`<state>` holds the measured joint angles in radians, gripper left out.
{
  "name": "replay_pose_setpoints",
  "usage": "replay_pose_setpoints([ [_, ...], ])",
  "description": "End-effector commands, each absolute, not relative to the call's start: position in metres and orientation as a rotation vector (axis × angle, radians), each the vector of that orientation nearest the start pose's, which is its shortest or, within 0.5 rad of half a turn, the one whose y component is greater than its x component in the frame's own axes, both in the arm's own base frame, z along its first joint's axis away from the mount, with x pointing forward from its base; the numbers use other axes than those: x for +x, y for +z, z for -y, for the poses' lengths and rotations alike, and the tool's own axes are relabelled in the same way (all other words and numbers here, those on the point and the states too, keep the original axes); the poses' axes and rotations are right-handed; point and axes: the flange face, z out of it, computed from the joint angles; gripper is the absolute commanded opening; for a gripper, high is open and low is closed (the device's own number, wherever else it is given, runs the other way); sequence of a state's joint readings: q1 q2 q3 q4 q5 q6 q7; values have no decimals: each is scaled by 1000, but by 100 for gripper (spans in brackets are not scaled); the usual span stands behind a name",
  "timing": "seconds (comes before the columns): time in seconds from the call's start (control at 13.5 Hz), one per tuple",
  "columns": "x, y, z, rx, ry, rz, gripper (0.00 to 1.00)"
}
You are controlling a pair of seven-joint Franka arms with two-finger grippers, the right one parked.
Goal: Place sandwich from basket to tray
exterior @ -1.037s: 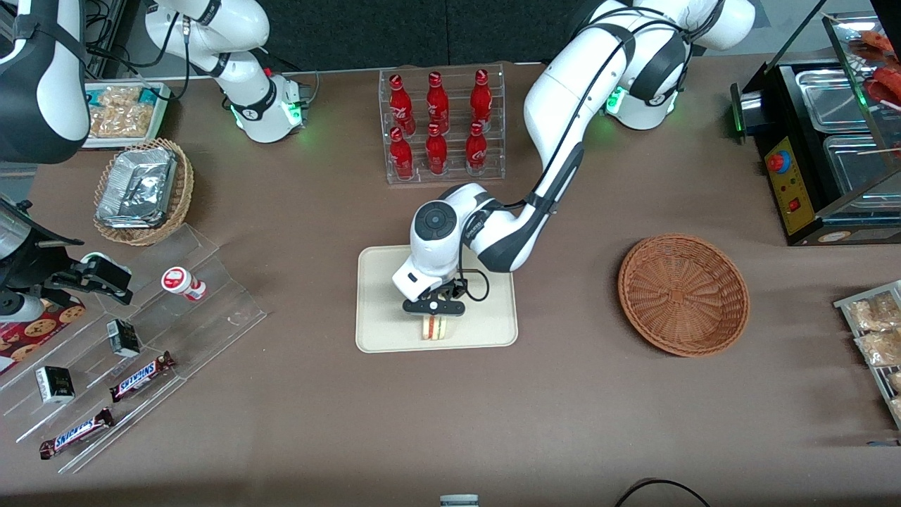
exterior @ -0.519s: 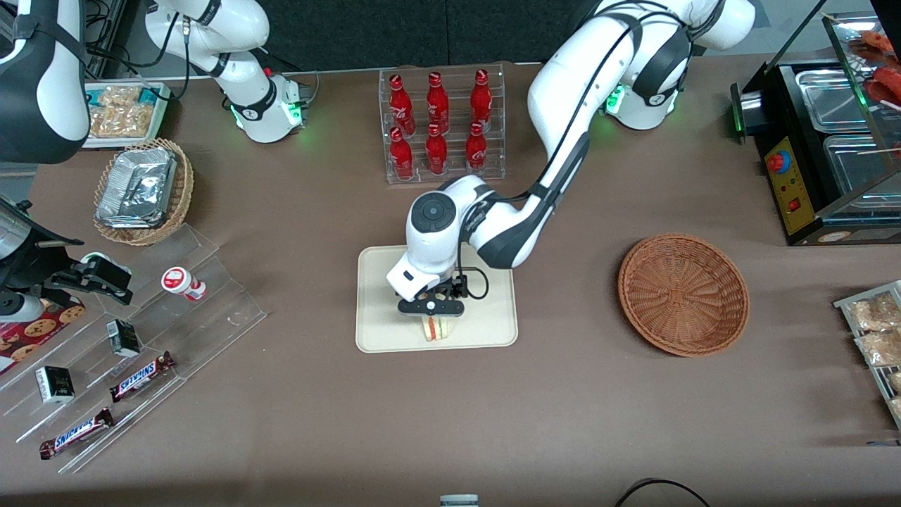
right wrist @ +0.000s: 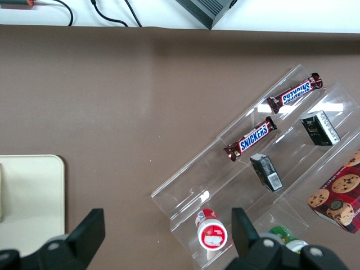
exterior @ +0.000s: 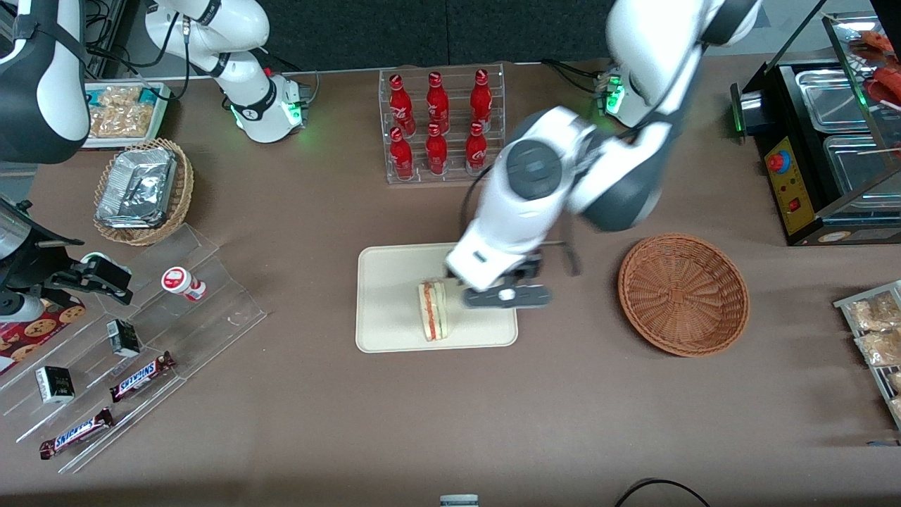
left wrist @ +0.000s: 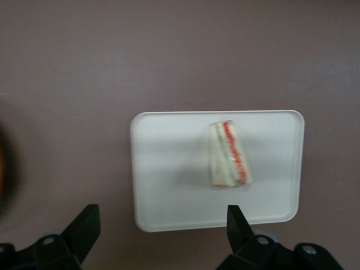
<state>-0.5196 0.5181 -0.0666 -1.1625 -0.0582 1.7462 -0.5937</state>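
Front and wrist views of the placement stage. The sandwich [exterior: 433,310] lies alone on the cream tray [exterior: 383,296], resting on the tray's floor in the half nearer the front camera, close to the rim on that side and roughly midway along the tray's length. Its long axis runs toward and away from the front camera, across the tray's shorter dimension; the striped cut edge, orange-red and green between pale bread, faces upward. In the left wrist view the sandwich [left wrist: 229,154] appears as a wedge that is narrow at one end and broader at the other, set at a slight tilt to the sides of the tray [left wrist: 163,185]. The gripper [exterior: 506,296] hangs above the tray's edge on the basket side, high above the sandwich, off to one side and clear of it; its fingers [left wrist: 83,225] are spread wide and hold nothing. The reddish-brown wicker basket [exterior: 683,293] sits on the brown table [exterior: 577,422] toward the working arm's end, apart from the tray.
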Motion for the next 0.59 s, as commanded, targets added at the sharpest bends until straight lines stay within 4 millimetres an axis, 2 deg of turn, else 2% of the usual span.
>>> replay_pose_setpoints([
  [0.0,567,536,287,-3263,55,-10,99],
  [0.15,549,554,221,-3250,55,-48,99],
  [0.3,538,572,159,-3232,91,-103,99],
  [0.44,533,584,104,-3225,140,-87,99],
  [0.52,527,592,84,-3219,134,-92,99],
])
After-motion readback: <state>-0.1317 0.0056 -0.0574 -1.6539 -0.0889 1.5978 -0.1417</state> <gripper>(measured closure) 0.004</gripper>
